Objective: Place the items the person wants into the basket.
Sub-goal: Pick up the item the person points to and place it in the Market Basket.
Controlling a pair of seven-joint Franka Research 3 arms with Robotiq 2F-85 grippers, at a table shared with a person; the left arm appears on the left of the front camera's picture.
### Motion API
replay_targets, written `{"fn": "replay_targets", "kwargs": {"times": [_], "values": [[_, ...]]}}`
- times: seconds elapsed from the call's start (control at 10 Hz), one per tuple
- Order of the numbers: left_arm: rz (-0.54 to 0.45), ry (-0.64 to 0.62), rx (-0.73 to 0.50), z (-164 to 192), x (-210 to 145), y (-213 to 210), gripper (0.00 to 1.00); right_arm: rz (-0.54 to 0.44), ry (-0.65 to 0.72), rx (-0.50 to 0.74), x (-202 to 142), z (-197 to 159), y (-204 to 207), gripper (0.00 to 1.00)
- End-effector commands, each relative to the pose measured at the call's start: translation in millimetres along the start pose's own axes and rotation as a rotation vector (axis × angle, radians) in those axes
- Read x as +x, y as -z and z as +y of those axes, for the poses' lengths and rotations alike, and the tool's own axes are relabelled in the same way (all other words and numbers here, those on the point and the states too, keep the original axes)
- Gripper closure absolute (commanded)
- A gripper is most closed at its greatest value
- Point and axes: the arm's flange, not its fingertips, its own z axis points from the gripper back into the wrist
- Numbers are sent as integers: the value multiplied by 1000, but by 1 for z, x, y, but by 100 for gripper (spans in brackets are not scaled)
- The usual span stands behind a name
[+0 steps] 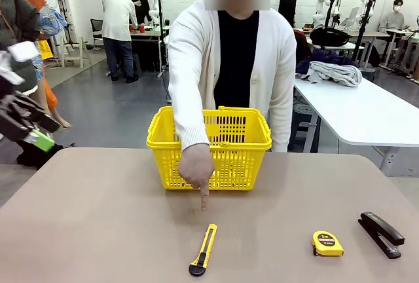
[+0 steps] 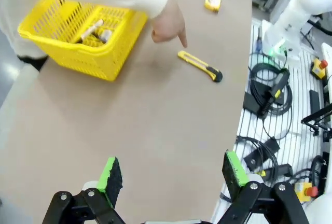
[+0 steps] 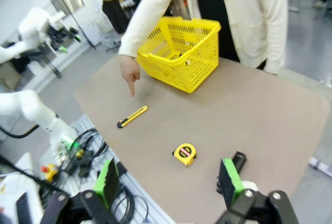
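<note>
- Utility knife [image 1: 203,250] flat on table [image 1: 91,217], near centre, black end nearest.
- Person's hand [image 1: 196,168] just beyond knife's far end, index finger pointing down, not touching it.
- Basket [image 1: 245,162] upright at far centre, behind hand; small items inside, too blurred to name.
- Tape measure [image 1: 327,244] and stapler [image 1: 381,233] near right, apart from knife.
- Left gripper [image 2: 174,175] released, jaws wide, empty, raised at left.
- Right gripper [image 3: 168,180] same, wide and empty, raised at right.

Both arms hover up high and tilted downward, the left gripper [image 2: 172,171] with jaws spread wide, the right gripper [image 3: 168,181] gaping just as wide.
</note>
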Motion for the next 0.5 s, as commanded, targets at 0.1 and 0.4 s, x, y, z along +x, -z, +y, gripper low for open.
{"fn": "replay_targets", "kwargs": {"times": [0.1, 0.4], "values": [[316, -115, -23, -36, 61, 66, 0, -26, -13, 14, 2, -1, 1, 0], [506, -227, 30, -46, 79, 162, 0, -26, -13, 14, 2, -1, 1, 0]]}}
